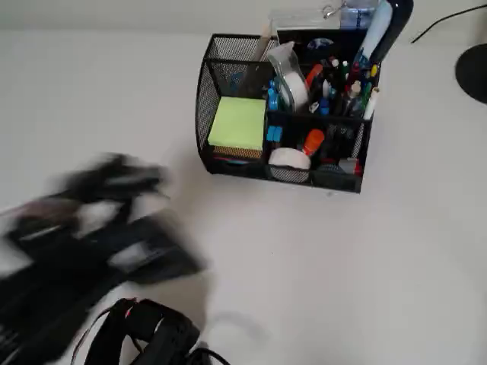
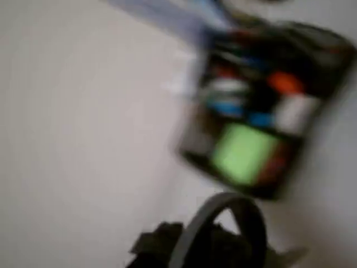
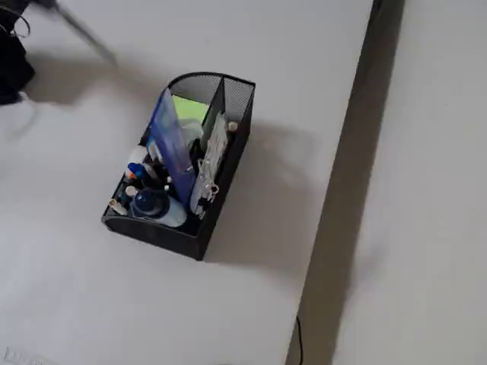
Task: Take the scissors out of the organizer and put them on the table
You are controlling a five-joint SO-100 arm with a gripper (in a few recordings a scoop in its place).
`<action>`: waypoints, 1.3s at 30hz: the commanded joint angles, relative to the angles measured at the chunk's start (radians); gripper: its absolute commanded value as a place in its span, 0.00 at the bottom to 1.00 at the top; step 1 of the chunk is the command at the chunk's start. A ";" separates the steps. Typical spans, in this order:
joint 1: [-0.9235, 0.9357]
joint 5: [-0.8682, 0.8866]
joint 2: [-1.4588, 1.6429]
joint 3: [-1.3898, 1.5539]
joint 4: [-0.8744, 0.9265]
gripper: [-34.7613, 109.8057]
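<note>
The black wire-mesh organizer (image 1: 207, 91) stands at the back of the off-white table (image 1: 342, 266), with its lime-green pad (image 1: 237, 122), tape roll and pens inside. My arm is a motion-blurred dark mass at the left, and its gripper (image 1: 141, 179) points toward the organizer from well short of it. In the fixed view the scissors (image 3: 84, 34) show as a thin silver-grey streak sticking out from the arm (image 3: 14, 57), above the table. The wrist view has a grey-black handle loop (image 2: 223, 220) at the bottom, with the blurred organizer (image 2: 315, 47) beyond. The jaws are lost in blur.
A black round object (image 1: 473, 72) and a thin cable (image 1: 445, 23) sit at the back right. Black cabled gear (image 1: 156, 334) lies at the front edge. In the fixed view the table ends at a dark gap (image 3: 346, 190) on the right.
</note>
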 commanded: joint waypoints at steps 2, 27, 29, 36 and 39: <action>0.083 -0.081 0.137 0.451 -0.193 0.24; 0.417 -0.132 0.138 0.847 -0.580 0.40; 0.390 -0.124 0.138 0.804 -0.529 0.41; 0.081 0.106 0.135 0.545 -0.264 0.29; -0.057 0.201 0.137 0.414 -0.121 0.24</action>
